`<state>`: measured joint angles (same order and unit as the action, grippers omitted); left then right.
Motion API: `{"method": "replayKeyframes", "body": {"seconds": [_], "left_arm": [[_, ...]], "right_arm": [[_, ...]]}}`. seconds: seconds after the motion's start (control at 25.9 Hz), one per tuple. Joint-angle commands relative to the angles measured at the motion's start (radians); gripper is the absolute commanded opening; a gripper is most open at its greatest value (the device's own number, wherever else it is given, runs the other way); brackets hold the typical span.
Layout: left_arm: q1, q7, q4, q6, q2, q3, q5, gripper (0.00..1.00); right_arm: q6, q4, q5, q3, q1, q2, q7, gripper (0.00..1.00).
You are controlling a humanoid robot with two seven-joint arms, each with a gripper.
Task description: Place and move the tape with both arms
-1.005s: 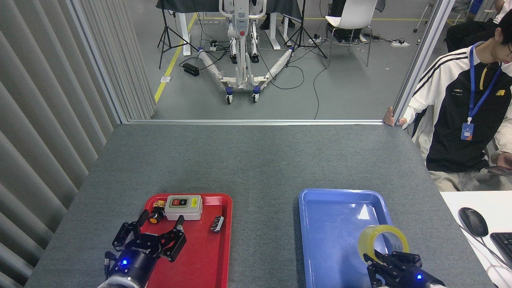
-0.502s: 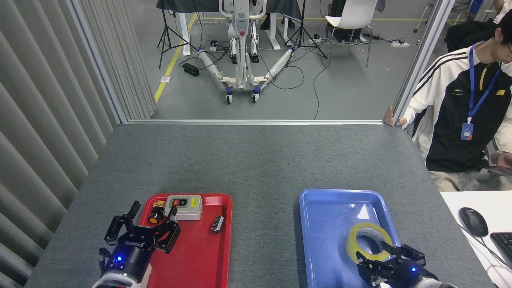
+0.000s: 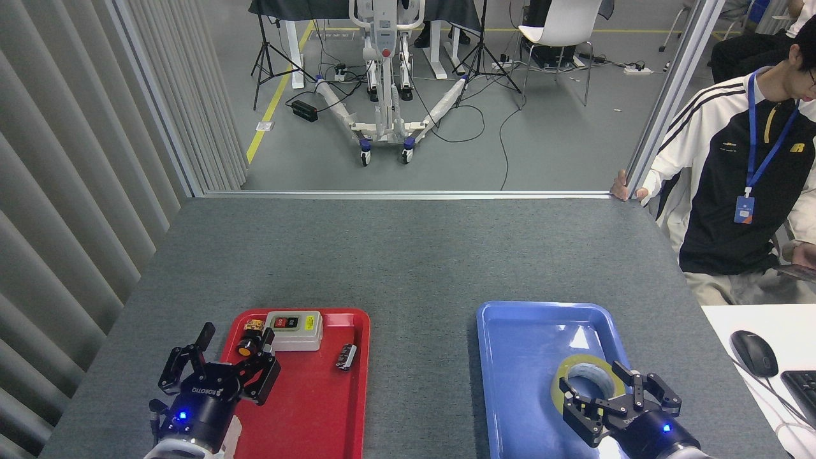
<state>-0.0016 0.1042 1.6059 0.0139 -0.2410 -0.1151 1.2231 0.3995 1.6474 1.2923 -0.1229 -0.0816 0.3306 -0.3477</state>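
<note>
Tape (image 3: 583,380) lies flat in the blue tray (image 3: 523,357), at 4 o'clock of its floor. Right gripper (image 3: 609,401) spread open just over the roll's near edge, probably not gripping. Left gripper (image 3: 213,376) open, empty, at the red tray's (image 3: 319,414) 8 o'clock. Advice: lift the right straight up, w/o nudging the roll.

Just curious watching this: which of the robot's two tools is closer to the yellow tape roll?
The right tool. It sits open right over the tape lying flat in the blue tray. The left tool is far across, by the red tray.
</note>
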Motion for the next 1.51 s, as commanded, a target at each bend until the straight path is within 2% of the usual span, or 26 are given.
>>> {"method": "replayKeyframes", "body": {"seconds": [0.0,0.08,0.15,0.43,0.85,1.47], "left_arm": [[0.0,0.0,-0.003,0.0,0.002,0.002,-0.002,1.0],[-0.001,0.0,-0.006,0.0,0.002,0.002,-0.004,1.0],[-0.004,0.0,-0.014,0.0,0.003,0.002,-0.005,1.0],[-0.008,0.0,-0.029,0.0,0.005,0.002,-0.007,1.0],[-0.009,-0.003,-0.041,0.001,0.008,0.002,-0.008,1.0],[-0.011,-0.005,-0.044,0.003,0.008,0.0,-0.01,1.0]], "right_arm": [[-0.034,0.0,-0.001,-0.037,-0.029,-0.051,0.24,1.0],[-0.05,-0.006,0.004,-0.037,-0.032,-0.061,0.348,1.0],[-0.051,-0.006,0.007,-0.037,-0.032,-0.068,0.372,1.0],[-0.06,-0.012,0.013,-0.035,-0.032,-0.085,0.377,1.0],[-0.304,-0.014,0.058,0.009,-0.044,-0.102,0.371,1.0],[-0.315,-0.014,0.059,0.012,-0.044,-0.096,0.372,1.0]]}}
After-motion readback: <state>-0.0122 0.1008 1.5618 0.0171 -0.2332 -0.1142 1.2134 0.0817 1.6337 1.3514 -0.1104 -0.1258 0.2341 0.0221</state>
